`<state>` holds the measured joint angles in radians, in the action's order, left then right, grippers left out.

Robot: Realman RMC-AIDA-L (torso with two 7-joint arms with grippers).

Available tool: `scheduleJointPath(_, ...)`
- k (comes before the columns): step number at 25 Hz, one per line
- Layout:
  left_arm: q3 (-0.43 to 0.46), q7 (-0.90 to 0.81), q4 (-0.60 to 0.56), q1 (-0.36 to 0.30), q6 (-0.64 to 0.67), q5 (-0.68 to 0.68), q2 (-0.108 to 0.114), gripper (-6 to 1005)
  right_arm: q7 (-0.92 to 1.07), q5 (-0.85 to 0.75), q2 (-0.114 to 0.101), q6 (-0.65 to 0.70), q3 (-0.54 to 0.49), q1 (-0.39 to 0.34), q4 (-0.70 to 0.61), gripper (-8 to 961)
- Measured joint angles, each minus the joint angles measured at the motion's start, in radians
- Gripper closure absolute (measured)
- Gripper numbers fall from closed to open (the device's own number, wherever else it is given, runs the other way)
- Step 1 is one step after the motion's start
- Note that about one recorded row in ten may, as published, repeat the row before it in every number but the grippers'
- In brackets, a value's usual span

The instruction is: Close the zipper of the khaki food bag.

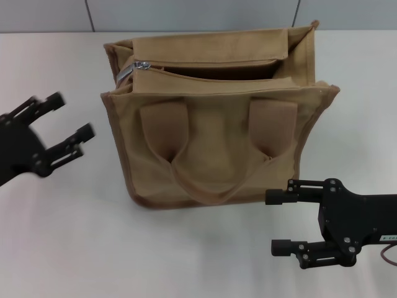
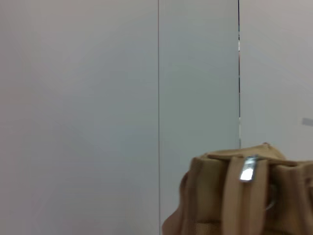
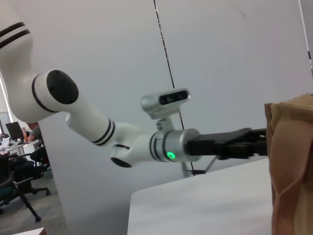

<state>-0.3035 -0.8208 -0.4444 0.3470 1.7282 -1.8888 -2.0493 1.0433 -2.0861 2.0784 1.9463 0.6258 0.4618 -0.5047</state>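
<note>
The khaki food bag (image 1: 211, 130) stands upright in the middle of the white table, its handles hanging down the near side. The zipper (image 1: 186, 74) across its top is open, showing a dark gap. The silver pull tab (image 1: 142, 64) sits at the bag's left end. My left gripper (image 1: 73, 115) is open, left of the bag and apart from it. My right gripper (image 1: 273, 222) is open, low at the bag's near right corner, not touching it. The left wrist view shows the bag's end (image 2: 210, 196) with the pull tab (image 2: 248, 169). The right wrist view shows the bag's edge (image 3: 291, 161).
The white table (image 1: 74, 236) runs around the bag on all sides. A grey panelled wall (image 1: 186, 12) stands behind the table. In the right wrist view my left arm (image 3: 137, 142) reaches toward the bag; an office chair (image 3: 14, 191) stands beyond the table.
</note>
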Motion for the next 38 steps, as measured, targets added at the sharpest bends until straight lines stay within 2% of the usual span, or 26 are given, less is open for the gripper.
scheduleJointPath(4, -0.009, 0.003, 0.039, 0.076, -0.104, -0.006, -0.012, 200, 0.000, 0.003, 0.000, 0.004, 0.000, 0.000, 0.000, 220)
scheduleJointPath(6, -0.015, 0.004, 0.044, 0.090, -0.118, -0.006, -0.013, 200, 0.000, 0.004, 0.000, 0.007, 0.000, 0.000, 0.000, 221)
scheduleJointPath(9, -0.077, 0.003, 0.056, 0.132, -0.148, -0.007, -0.014, 202, 0.000, 0.005, 0.000, 0.011, -0.003, -0.002, 0.000, 222)
scheduleJointPath(17, -0.080, 0.004, 0.053, 0.152, -0.174, -0.002, -0.015, 205, -0.008, 0.018, 0.000, 0.011, -0.011, -0.010, 0.000, 226)
scheduleJointPath(22, -0.067, -0.004, 0.052, 0.153, -0.174, 0.011, -0.012, 395, -0.009, 0.023, 0.000, 0.011, -0.011, -0.011, 0.000, 228)
scheduleJointPath(34, -0.066, -0.007, 0.049, 0.140, -0.156, 0.048, -0.009, 623, -0.009, 0.030, 0.000, 0.011, -0.011, -0.011, 0.000, 233)
scheduleJointPath(37, -0.066, -0.008, 0.049, 0.136, -0.127, 0.065, -0.007, 822, -0.010, 0.033, 0.000, 0.011, -0.011, -0.011, 0.000, 235)
scheduleJointPath(38, -0.066, -0.008, 0.049, 0.136, -0.110, 0.073, -0.005, 857, -0.010, 0.042, 0.000, 0.017, -0.011, -0.011, 0.000, 235)
